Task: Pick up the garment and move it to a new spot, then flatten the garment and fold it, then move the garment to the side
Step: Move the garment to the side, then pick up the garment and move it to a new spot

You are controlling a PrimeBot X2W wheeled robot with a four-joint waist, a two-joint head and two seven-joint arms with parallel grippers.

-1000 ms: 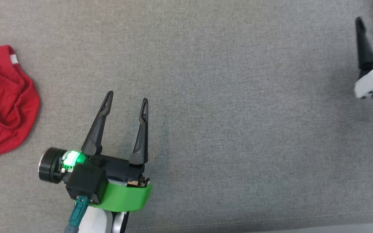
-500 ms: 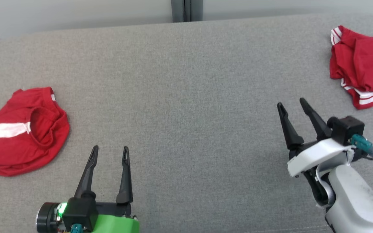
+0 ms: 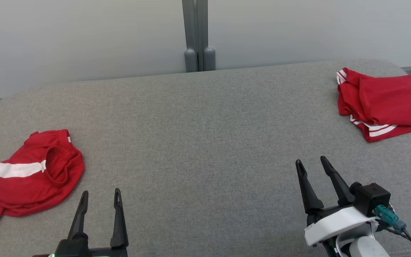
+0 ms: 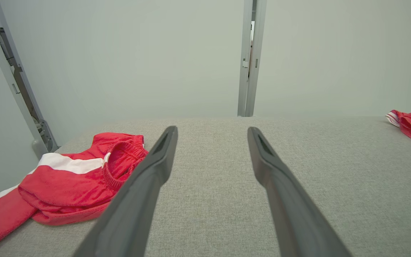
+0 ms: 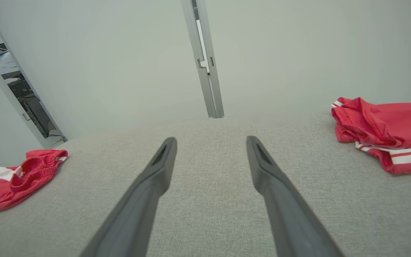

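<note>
Over the grey bench (image 3: pixel 205 142) the left gripper (image 3: pixel 100 191) and right gripper (image 3: pixel 311 160) hang, fingers wide and empty. A crumpled garment (image 3: pixel 30 175) lies at nine o'clock; a second red garment (image 3: pixel 384 103), seemingly folded, lies at two.

Grey fabric-covered table (image 3: pixel 205 117), pale wall (image 3: pixel 84 35) behind, grey vertical post (image 3: pixel 196 32) at far edge

A rumpled red garment with a white stripe (image 3: pixel 30 175) lies on the grey fabric-covered tabletop (image 3: pixel 205 142) at its left edge. A folded red garment with white stripes (image 3: pixel 384 101) lies at the far right corner. The left gripper (image 3: pixel 100 193) is over the near edge, just right of the rumpled garment. The right gripper (image 3: pixel 311 160) is over the near edge toward the right. A grey upright post (image 3: pixel 196 35) stands behind the middle of the far edge.
</note>
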